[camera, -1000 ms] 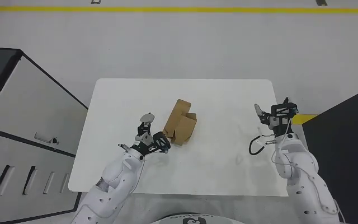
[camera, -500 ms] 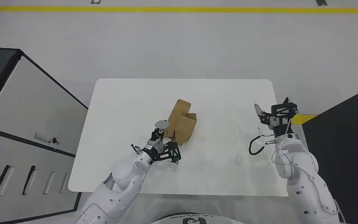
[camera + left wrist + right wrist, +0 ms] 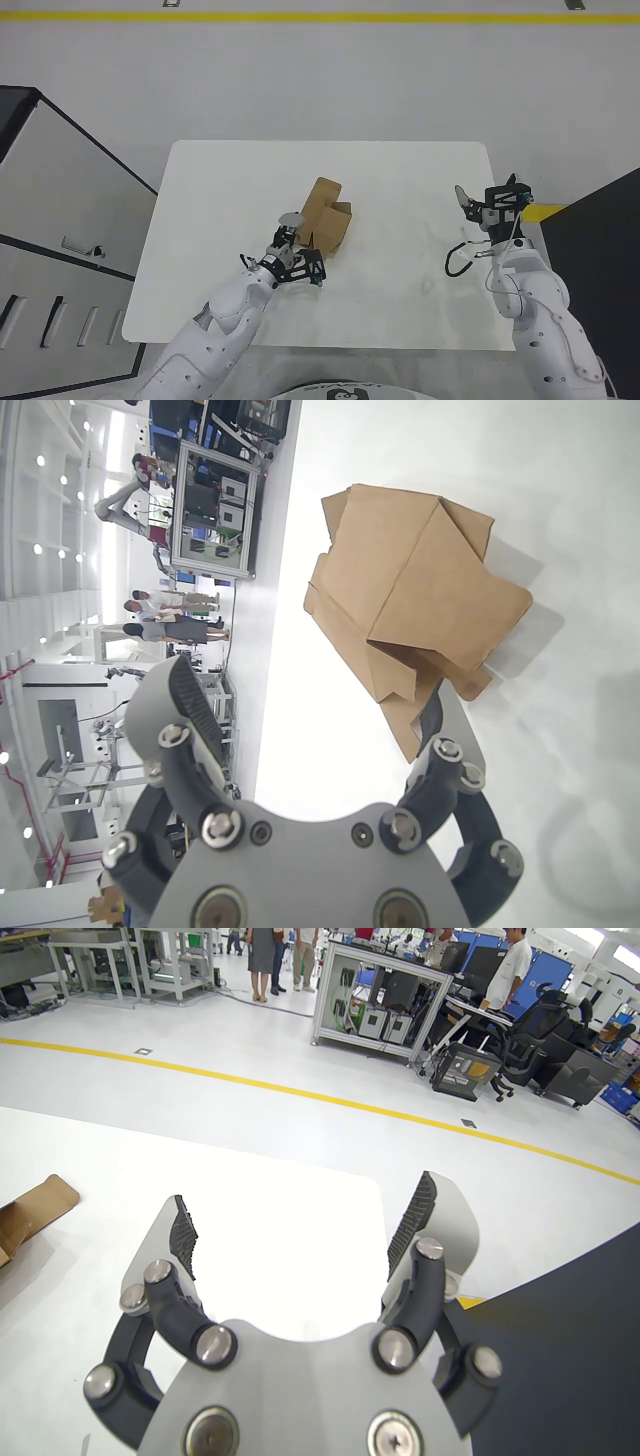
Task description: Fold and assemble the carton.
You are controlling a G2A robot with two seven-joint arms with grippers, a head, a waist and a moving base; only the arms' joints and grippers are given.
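Now nearer than a second ago, left hand (image 3: 307,676) wide open beside the carton (image 3: 420,590).

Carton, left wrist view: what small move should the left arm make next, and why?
Probably ease the left gripper slightly forward, then close on the nearest flap. Its jaws stand open, one finger behind that flap's edge, the other clear of it, and the carton lies only partly folded.

Bright overhead light; table (image 3: 280,1228) blown out white; soft shadow beside carton (image 3: 415,600); wrist views bulge.
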